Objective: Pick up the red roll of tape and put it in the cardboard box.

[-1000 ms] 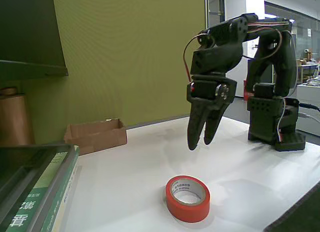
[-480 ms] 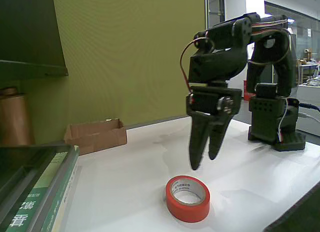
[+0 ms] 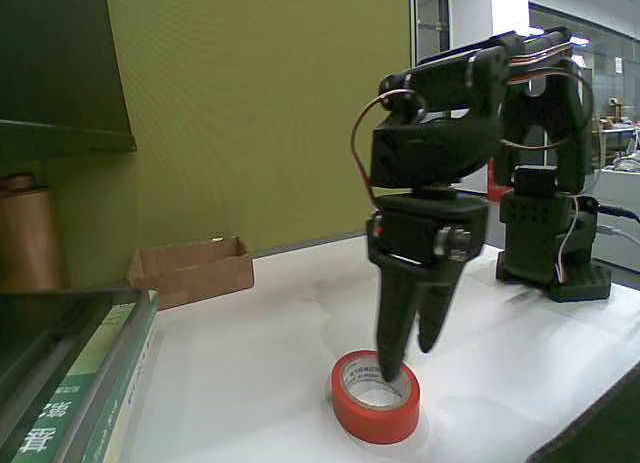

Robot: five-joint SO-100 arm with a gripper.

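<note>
The red roll of tape (image 3: 375,396) lies flat on the white desk (image 3: 250,373), its open core facing up, at the near edge of the desk in the fixed view. All other positions are given relative to this roll. The pincer (image 3: 405,355) hangs directly above the roll with its fingers pointing down. The fingers stand slightly apart and clamp nothing. The nearer finger (image 3: 392,333) reaches down over the pale core, and its tip appears to sit at or just inside the ring; whether it touches the core cannot be told from this view. The second finger ends higher, over the far right rim of the roll, apparently outside the ring. The governing relation is therefore vertical: the roll lies straight below the pincer, and its wall stands between the two fingers. Judged from this, the step in hand is the final descent to straddle the far wall of the ring, one finger inside and one outside. The gap looks narrow, so a slight offset could press the roll down or push it sideways rather than seat the wall between the fingers. The cardboard box (image 3: 192,268) sits well away from the roll, to the left and farther back, against the green wall (image 3: 260,103). The roll has not yet been lifted.
</note>
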